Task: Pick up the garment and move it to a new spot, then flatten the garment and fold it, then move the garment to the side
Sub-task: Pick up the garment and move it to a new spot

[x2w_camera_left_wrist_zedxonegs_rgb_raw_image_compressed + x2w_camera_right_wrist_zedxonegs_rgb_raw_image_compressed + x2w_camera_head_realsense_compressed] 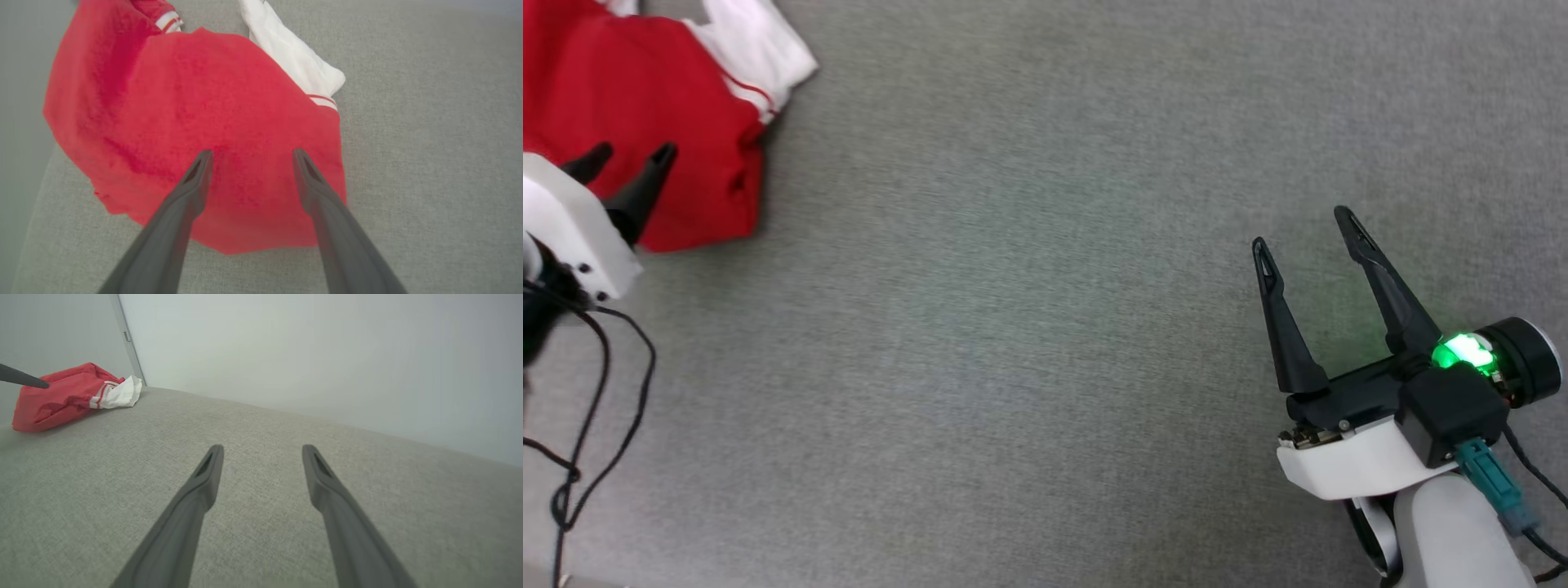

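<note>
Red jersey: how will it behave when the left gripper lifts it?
Likely floppy: the red jersey lies crumpled in soft folds, so it should drape. Probably light, being thin. Its white sleeve may trail on the grey surface.

Garment [229,122] soft matt cloth; surface [1045,343] coarse grey weave; fingers [195,500] matt plastic.

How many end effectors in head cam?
2. The left end effector at the left edge, open over the garment; the right end effector lower right, open over bare grey surface.

Right pincer [1301,227] black, tapered; white shell [1347,469]; green light [1462,353]; black cables [654,359].
</note>
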Available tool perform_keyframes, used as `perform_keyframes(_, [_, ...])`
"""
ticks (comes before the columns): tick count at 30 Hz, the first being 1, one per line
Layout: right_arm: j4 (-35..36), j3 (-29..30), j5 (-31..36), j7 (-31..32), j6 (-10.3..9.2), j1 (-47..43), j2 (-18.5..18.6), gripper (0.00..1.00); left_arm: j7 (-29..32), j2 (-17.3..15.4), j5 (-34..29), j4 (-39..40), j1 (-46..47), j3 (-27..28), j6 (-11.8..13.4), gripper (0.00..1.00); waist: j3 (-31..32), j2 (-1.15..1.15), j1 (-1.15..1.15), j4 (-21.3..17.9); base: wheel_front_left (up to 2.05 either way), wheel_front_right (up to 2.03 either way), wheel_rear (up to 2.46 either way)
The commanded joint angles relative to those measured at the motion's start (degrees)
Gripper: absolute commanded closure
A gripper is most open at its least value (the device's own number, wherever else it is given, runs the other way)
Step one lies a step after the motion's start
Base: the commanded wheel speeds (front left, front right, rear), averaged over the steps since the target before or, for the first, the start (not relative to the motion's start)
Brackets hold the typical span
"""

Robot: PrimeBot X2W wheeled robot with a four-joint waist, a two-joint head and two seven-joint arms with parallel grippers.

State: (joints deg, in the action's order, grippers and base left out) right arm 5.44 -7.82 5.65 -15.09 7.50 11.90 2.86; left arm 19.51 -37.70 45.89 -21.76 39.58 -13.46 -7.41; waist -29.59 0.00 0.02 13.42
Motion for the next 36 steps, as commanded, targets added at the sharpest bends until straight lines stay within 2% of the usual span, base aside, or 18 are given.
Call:
perform_keyframes(1, [0.42, 0.19, 0.53, -0.13, -0.02, 1.06, 0.02, 0.00, 2.77, -0.94, 1.41, -1.59, 1.77, 0.22, -0.07, 0.00, -3.60, 0.00, -0.02, -3.30, 0.00, 0.00, 0.00])
perform_keyframes(3, [0.74, 0.05, 1.05, -0.12, -0.02, 1.35, 0.02, 0.00, 7.90, -2.80, 3.03, -3.26, 3.32, -0.12, -0.07, 0.00, -4.89, 0.00, -0.02, -4.18, 0.00, 0.00, 0.00])
perform_keyframes(9, [1.16, 0.10, 0.98, -0.13, -0.02, 1.47, 0.02, 0.00, 17.19, -5.01, 7.57, -5.87, 6.48, -0.14, -0.07, 0.00, -7.14, 0.00, -0.02, -6.15, 0.00, 0.00, 0.00])
perform_keyframes(14, [1.08, 1.48, -1.61, -0.10, -0.03, 1.25, 0.04, 0.00, 22.24, -4.43, 9.46, -7.83, 6.87, -1.41, 0.00, 0.02, -7.98, 0.00, -0.02, -6.67, 0.00, 0.00, 0.00])
perform_keyframes(15, [1.13, 1.46, -1.78, -0.10, -0.03, 1.32, 0.04, 0.00, 23.29, -4.16, 9.78, -8.32, 6.74, -1.88, 0.00, 0.44, -8.05, 0.00, -0.02, -6.75, 0.00, 0.00, 0.00])
perform_keyframes(16, [1.21, 1.38, -1.84, -0.10, -0.03, 1.35, 0.04, 0.00, 24.27, -4.07, 9.80, -8.86, 6.46, -2.37, 0.00, 0.62, -8.06, 0.00, -0.02, -6.84, 0.00, 0.00, 0.00])
perform_keyframes(17, [1.24, 1.29, -1.88, -0.10, -0.03, 1.40, 0.04, 0.00, 24.98, -3.88, 9.90, -9.20, 6.07, -2.90, 0.00, 0.93, -8.03, 0.00, -0.02, -6.93, 0.00, 0.00, 0.00])
perform_keyframes(18, [1.21, 1.25, -1.91, -0.10, -0.03, 1.42, 0.04, 0.00, 25.37, -3.61, 10.23, -9.54, 5.80, -3.19, -0.01, 1.00, -7.92, 0.00, -0.02, -6.99, 0.00, 0.00, 0.00])
perform_keyframes(23, [0.52, 0.94, -1.76, -0.11, -0.03, 1.08, 0.04, 0.00, 21.64, -3.25, 10.47, -9.42, 5.68, -3.35, -0.06, 1.00, -5.85, 0.00, -0.02, -7.21, 0.00, 0.00, 0.00])
perform_keyframes(27, [-0.37, 0.99, -1.55, -0.13, -0.03, 0.50, 0.02, 0.00, 14.94, -4.65, 9.86, -7.59, 5.42, -4.44, -0.11, 1.00, -2.39, 0.00, -0.02, -7.37, 0.00, 0.00, 0.00])
perform_keyframes(36, [-2.65, 1.47, -4.26, -0.12, -0.03, -1.39, 0.02, 0.00, 2.61, -8.62, 11.68, 2.37, 0.85, -13.89, -0.07, 1.00, 7.19, 0.00, -0.02, -8.01, 0.00, 0.00, 0.00])
